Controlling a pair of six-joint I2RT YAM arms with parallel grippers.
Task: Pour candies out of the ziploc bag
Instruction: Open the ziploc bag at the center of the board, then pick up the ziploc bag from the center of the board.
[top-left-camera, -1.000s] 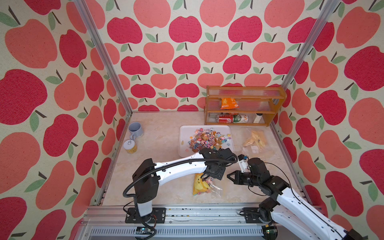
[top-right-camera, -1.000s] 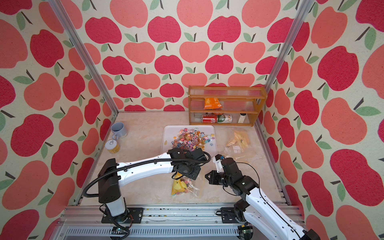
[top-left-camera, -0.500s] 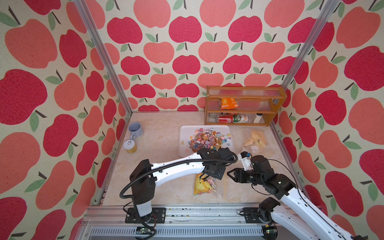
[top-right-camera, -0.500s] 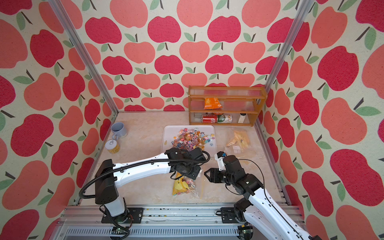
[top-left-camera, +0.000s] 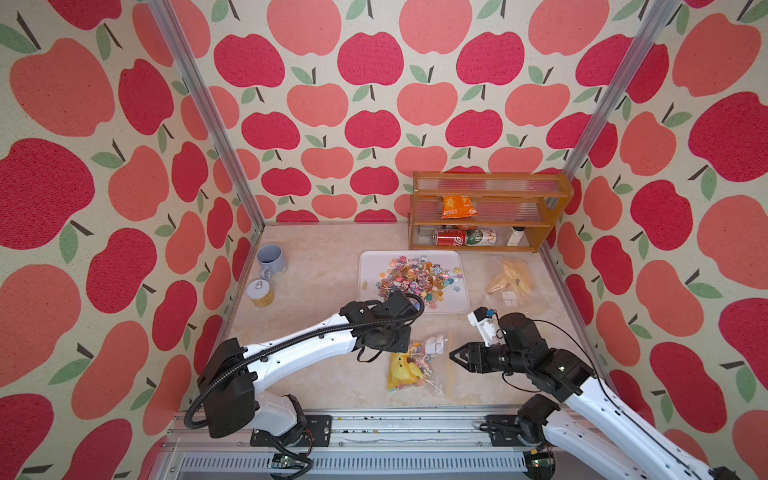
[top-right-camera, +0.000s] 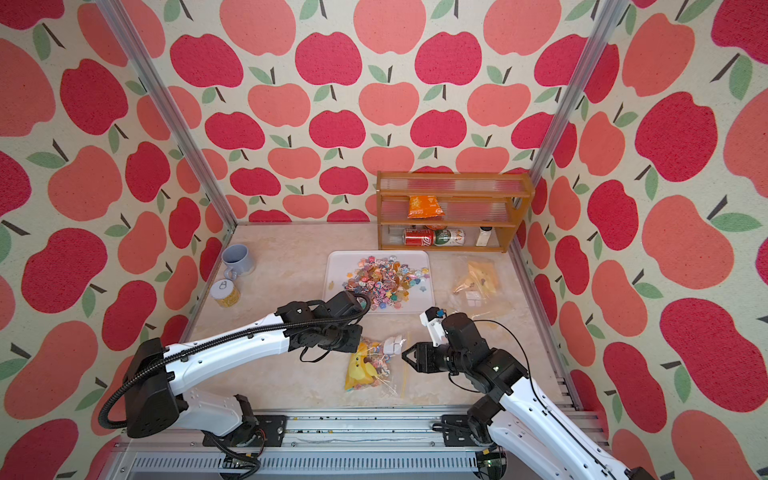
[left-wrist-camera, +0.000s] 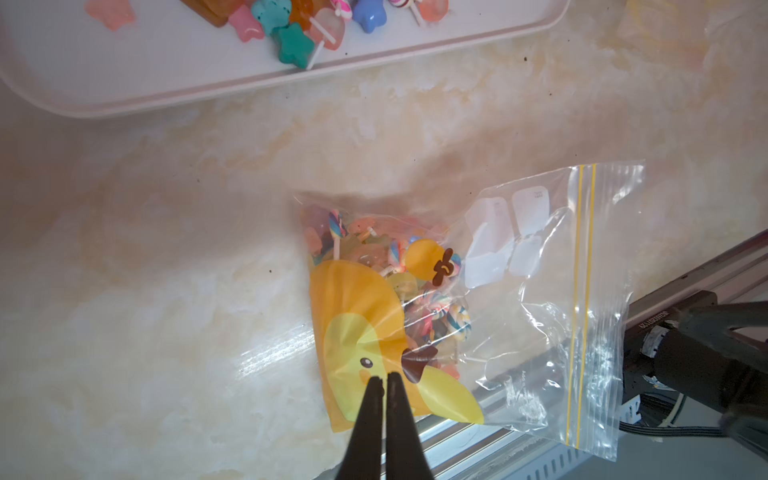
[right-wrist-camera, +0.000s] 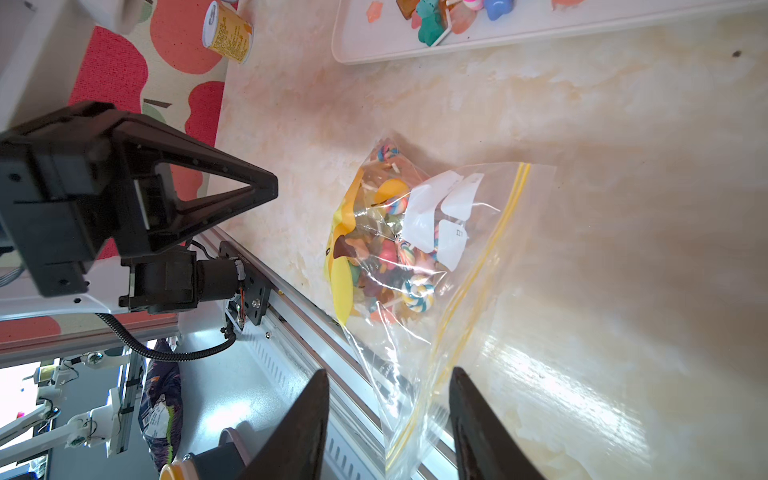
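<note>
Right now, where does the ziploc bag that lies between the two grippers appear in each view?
Top view: ziploc bag near the front edge, centre.
Top view: the bag, same place.
Left wrist: the bag mid-picture, past the shut left gripper.
Right wrist: the bag mid-picture, past the open right gripper.
Shared landmark: white tray, beyond the bag.

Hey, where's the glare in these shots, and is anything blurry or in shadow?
Right wrist view: strong glare on the tabletop beside the ziploc bag; the right gripper is blurred, close to the lens. Left wrist view: milder sheen on the tabletop, shadow along one bag edge. Both top views: evenly lit, no strong glare.
</note>
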